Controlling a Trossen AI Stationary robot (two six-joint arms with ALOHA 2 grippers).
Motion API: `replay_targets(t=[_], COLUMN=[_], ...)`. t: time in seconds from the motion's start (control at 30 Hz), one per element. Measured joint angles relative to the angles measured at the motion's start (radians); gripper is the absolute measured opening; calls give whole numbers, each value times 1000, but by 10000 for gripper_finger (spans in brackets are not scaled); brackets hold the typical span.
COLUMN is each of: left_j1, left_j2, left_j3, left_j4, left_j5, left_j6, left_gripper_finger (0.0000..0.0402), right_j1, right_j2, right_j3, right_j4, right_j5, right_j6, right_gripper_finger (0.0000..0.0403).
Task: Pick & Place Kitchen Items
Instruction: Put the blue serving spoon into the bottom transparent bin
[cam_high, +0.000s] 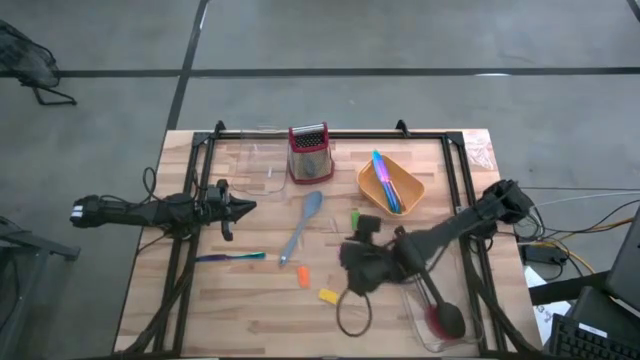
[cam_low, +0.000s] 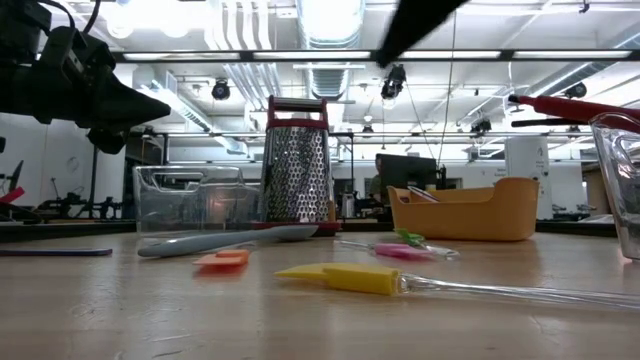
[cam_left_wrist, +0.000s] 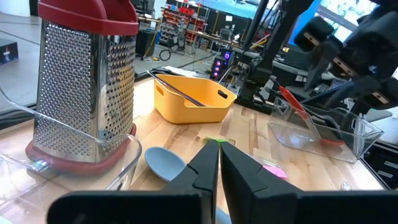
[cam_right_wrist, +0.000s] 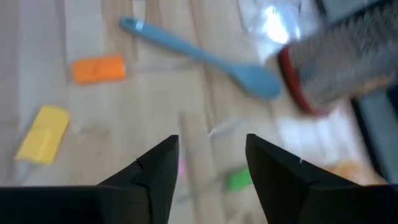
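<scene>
So, right gripper (cam_high: 360, 262) hangs over mid-table w/ fingers (cam_right_wrist: 152, 171) partly open, nothing between them; pink piece (cam_low: 400, 252) and green piece (cam_high: 354, 216) lie on the wood near it. Left gripper (cam_high: 240, 208) sits off at the table's left side, fingers (cam_left_wrist: 205, 171) nearly closed, only a thin gap, holding nothing. Blue spoon (cam_high: 303, 224) lies diagonal mid-table, bowl end just in front of the grater (cam_high: 309, 152). Orange piece (cam_high: 303, 277) and yellow piece (cam_high: 328, 295) rest nearer the front edge, slightly apart. Purple & teal utensil (cam_high: 230, 257) lies flat front-left. Orange tray (cam_high: 410, 180) at back right holds blue utensils (cam_high: 384, 180). Black spoon (cam_high: 440, 305) sits in the clear bin (cam_high: 415, 325) at front right.
</scene>
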Motion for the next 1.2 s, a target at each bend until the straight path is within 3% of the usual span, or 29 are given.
replay_targets(t=[0.17,0.53,0.8,1.2], left_j1=[0,0,0,0], left_j2=[0,0,0,1], left_j3=[0,0,0,0], left_j4=[0,0,0,-1], left_j5=[0,0,0,0], left_j6=[0,0,0,0], left_gripper_finger=[21,21,21,21], right_j1=[-85,-248,-351,-454], right_j2=[2,2,5,145], right_j3=[-1,-3,-30,-38], right_j4=[130,237,355,471], right_j5=[-43,-305,-449,-608], right_j6=[-201,-420,-550,-666], right_gripper_finger=[215,227,212,222])
